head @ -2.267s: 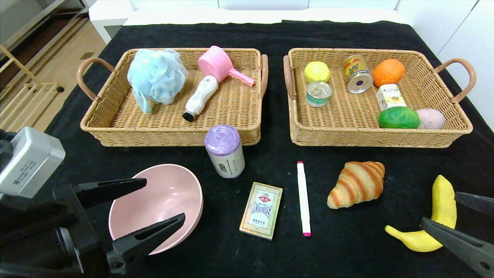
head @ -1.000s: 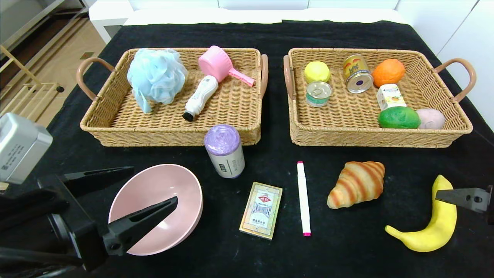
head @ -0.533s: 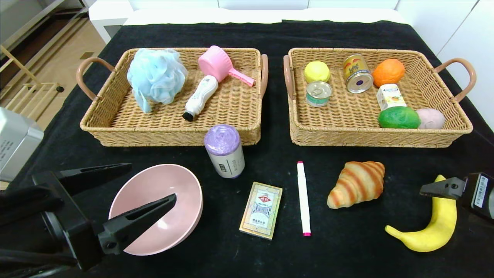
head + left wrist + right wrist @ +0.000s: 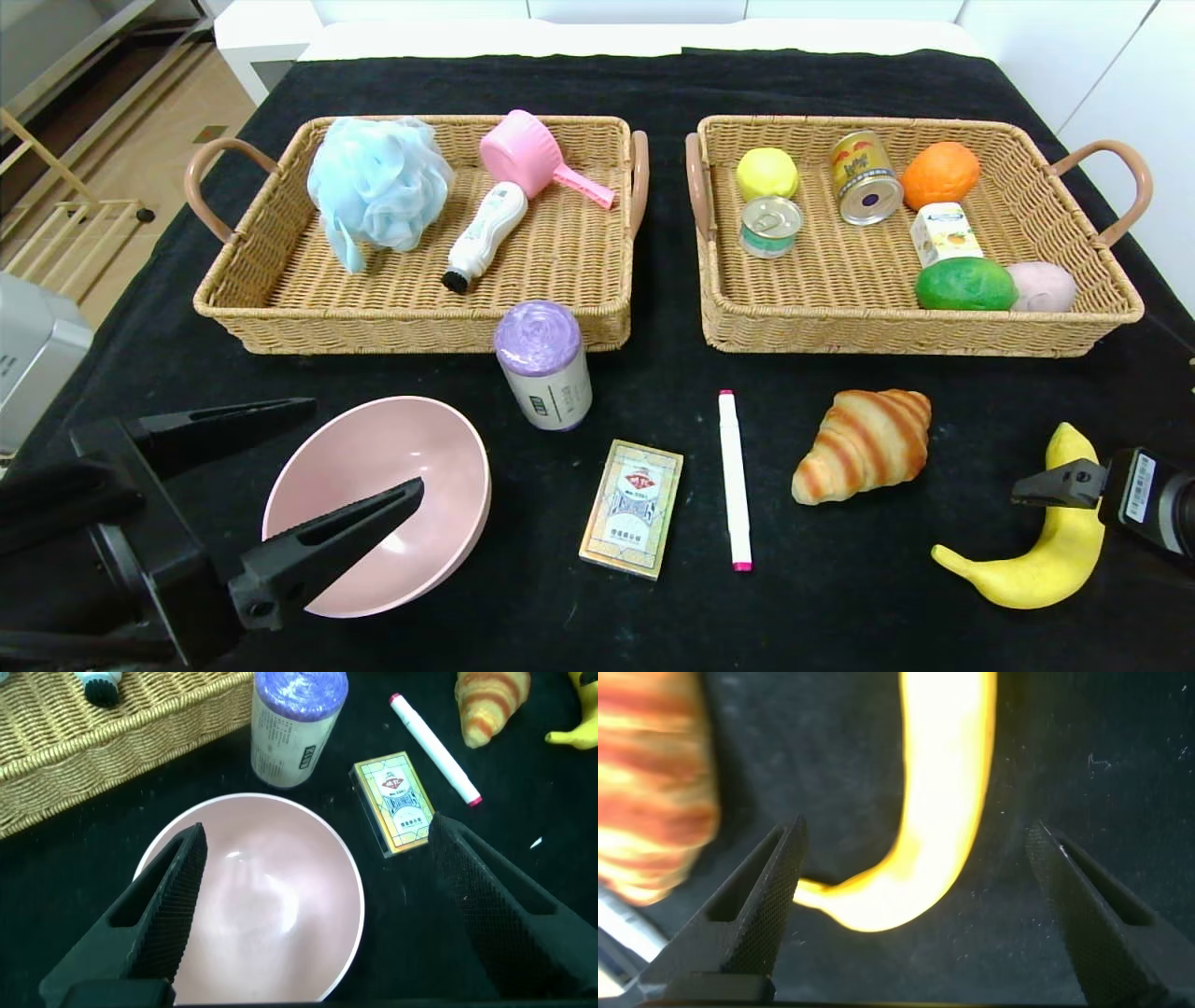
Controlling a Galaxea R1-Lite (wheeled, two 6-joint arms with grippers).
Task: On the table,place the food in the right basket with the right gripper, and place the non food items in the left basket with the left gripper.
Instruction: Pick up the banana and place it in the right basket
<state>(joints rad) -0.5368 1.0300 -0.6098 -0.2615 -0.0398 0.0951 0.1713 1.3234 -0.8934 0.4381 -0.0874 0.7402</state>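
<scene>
The right gripper (image 4: 915,905) stands wide open over the banana (image 4: 938,803), one finger on each side of the fruit with clear black cloth between fingers and peel. In the head view this gripper (image 4: 1064,488) enters from the right edge, low in the frame, above the banana (image 4: 1055,537) at the lower right of the table (image 4: 653,84).

The left gripper (image 4: 313,919) is also spread wide, straddling the pink bowl (image 4: 262,915). In the head view the bowl (image 4: 383,499) sits at lower left with the left gripper (image 4: 359,453) over it, one finger above the bowl's interior and the other outside its left rim.

Along the lower middle lie a card box (image 4: 632,509), a white marker (image 4: 734,479) and a croissant (image 4: 864,443). A purple-capped roll (image 4: 544,366) stands just in front of the left basket (image 4: 261,322).

The left basket holds a blue bath pouf (image 4: 376,187), a white brush (image 4: 485,233) and a pink scoop (image 4: 532,154). The right basket (image 4: 747,331) holds two cans, a carton and several round fruits.
</scene>
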